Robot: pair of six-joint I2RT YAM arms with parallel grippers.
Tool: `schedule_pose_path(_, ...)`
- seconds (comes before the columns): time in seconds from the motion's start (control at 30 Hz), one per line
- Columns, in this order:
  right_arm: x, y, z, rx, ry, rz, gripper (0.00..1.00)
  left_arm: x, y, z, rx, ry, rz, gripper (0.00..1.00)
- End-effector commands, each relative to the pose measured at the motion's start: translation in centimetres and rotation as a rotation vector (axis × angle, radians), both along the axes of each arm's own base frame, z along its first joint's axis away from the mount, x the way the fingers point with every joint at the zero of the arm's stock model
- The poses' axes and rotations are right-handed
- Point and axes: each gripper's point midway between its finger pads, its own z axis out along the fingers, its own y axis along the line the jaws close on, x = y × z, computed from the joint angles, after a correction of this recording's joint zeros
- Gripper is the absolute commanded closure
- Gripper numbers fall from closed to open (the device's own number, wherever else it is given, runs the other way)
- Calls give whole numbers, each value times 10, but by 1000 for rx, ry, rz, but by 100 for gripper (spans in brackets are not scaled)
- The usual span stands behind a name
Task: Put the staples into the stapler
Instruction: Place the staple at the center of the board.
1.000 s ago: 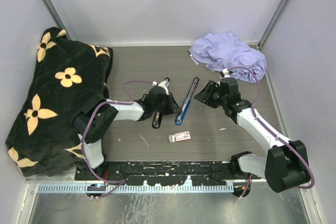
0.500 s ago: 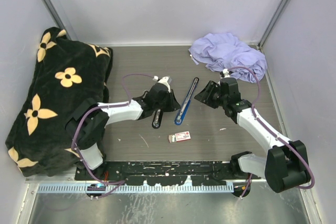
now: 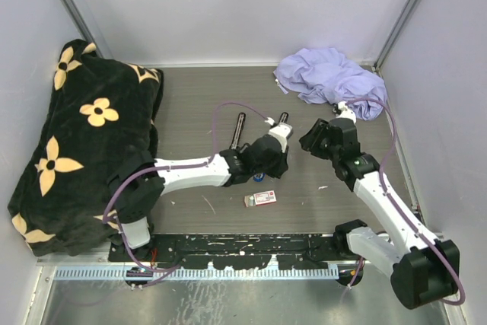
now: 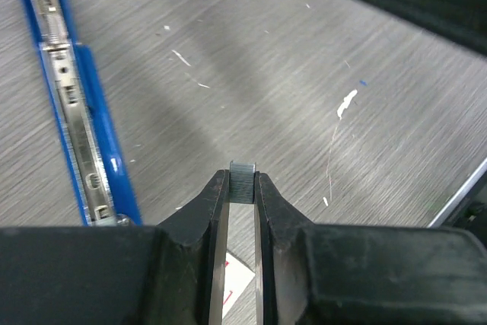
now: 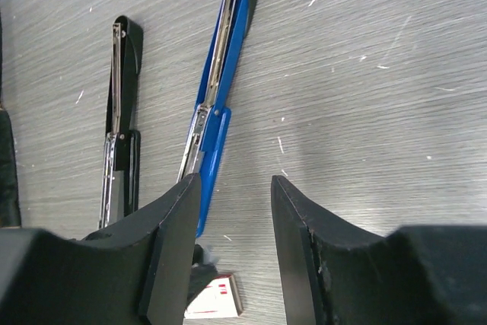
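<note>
My left gripper [image 3: 268,165] is shut on a short grey strip of staples [image 4: 243,182], held just above the table beside the near end of the opened blue stapler [image 4: 76,112]. The blue stapler [image 3: 282,120] lies lengthwise at mid-table, its middle hidden under my left wrist. It also shows in the right wrist view [image 5: 217,89]. The staples box [image 3: 259,199], white with a red label, lies in front of it and shows between the left fingers [image 4: 234,283]. My right gripper [image 5: 234,182] is open and empty, hovering right of the blue stapler [image 3: 310,141].
A black stapler [image 3: 239,129] lies open to the left of the blue one [image 5: 120,112]. A lilac cloth [image 3: 331,74] is bunched at the back right. A black blanket with yellow flowers [image 3: 76,135] fills the left side. Walls enclose the table.
My left arm has swung right from the black stapler to over the blue stapler's near end. My right gripper has drawn back a little to the right.
</note>
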Motion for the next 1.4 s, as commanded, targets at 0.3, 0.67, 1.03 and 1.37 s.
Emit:
schedule_pose_path(0.3, -14, -23, 24, -68, -109, -49, 52, -15, -31, -42, 206, -263, -348, 83)
schedule_pose_path(0.67, -19, -22, 16, -63, -83, -39, 51, -29, -34, -75, 242, -295, -528, 77)
schedule_pose_path(1.03, -23, -21, 21, -111, -57, 12, 51, -21, -26, -47, 154, -311, -470, 37)
schedule_pose_path(1.37, -33, -4, 0, -201, 71, 248, 52, 16, 68, 34, 61, -300, -204, 31)
